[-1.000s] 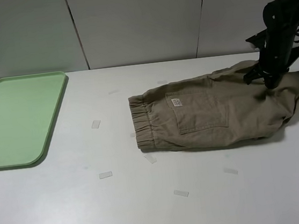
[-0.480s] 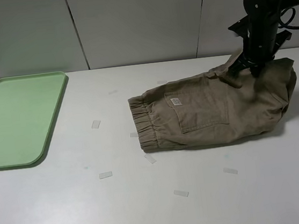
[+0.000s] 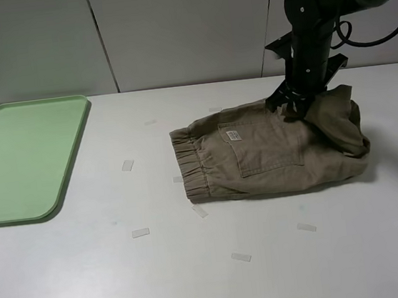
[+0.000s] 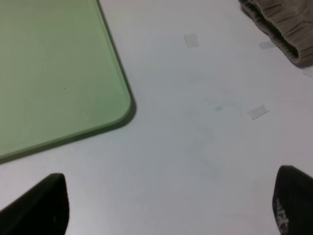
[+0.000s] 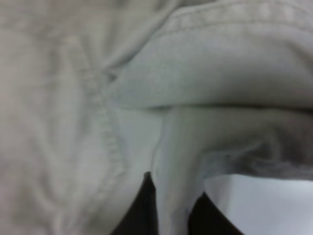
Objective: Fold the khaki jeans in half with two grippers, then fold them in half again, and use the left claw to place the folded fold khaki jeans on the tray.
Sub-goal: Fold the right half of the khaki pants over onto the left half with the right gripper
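Note:
The khaki jeans (image 3: 264,152) lie right of the table's middle, waistband to the left, pocket and white label up. My right gripper (image 3: 290,107) is shut on the leg-end cloth, which it holds lifted and doubled back over the garment's right part. In the right wrist view the black fingertips (image 5: 145,210) pinch a strip of khaki fabric (image 5: 171,147). My left gripper (image 4: 166,210) is open over bare table, between the tray (image 4: 49,63) and the waistband (image 4: 286,27), and holds nothing. The mint-green tray (image 3: 20,158) sits at the far left.
Small pieces of clear tape (image 3: 140,232) are scattered on the white table (image 3: 91,276) around the garment. A panelled wall (image 3: 171,30) stands right behind the table. The left arm does not show in the exterior high view.
My right gripper has moved left and up with the leg-end cloth, pulling the garment's right end over toward the middle. The waistband has stayed in place.

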Tool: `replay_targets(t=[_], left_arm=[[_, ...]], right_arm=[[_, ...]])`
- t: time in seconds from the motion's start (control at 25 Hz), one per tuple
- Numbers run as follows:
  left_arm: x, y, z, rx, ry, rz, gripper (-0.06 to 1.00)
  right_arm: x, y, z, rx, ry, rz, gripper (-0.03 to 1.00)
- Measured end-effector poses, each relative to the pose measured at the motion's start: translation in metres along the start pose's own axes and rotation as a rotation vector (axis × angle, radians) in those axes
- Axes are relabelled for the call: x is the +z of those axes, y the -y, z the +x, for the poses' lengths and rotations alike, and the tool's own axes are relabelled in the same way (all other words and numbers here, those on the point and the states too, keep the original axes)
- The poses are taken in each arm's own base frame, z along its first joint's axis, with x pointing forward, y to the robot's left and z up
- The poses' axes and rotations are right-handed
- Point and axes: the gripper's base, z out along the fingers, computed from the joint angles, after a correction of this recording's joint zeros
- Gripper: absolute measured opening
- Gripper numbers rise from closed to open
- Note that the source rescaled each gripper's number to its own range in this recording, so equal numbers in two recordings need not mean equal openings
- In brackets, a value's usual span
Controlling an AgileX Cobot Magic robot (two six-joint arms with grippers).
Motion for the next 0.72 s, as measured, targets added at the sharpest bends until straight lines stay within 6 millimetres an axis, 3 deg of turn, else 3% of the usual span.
replay_targets(t=[0.36,0.72], left_arm=[[0.000,0.000,0.000,0.000,0.000,0.000,0.81],[0.000,0.000,0.000,0.000,0.000,0.000,0.81]], right_arm=[[-0.020,-0.038,0.001,-0.049,0.007,-0.103,0.04],[-0.030,-0.054,-0.001,-0.011,0.039,-0.220,0.04]])
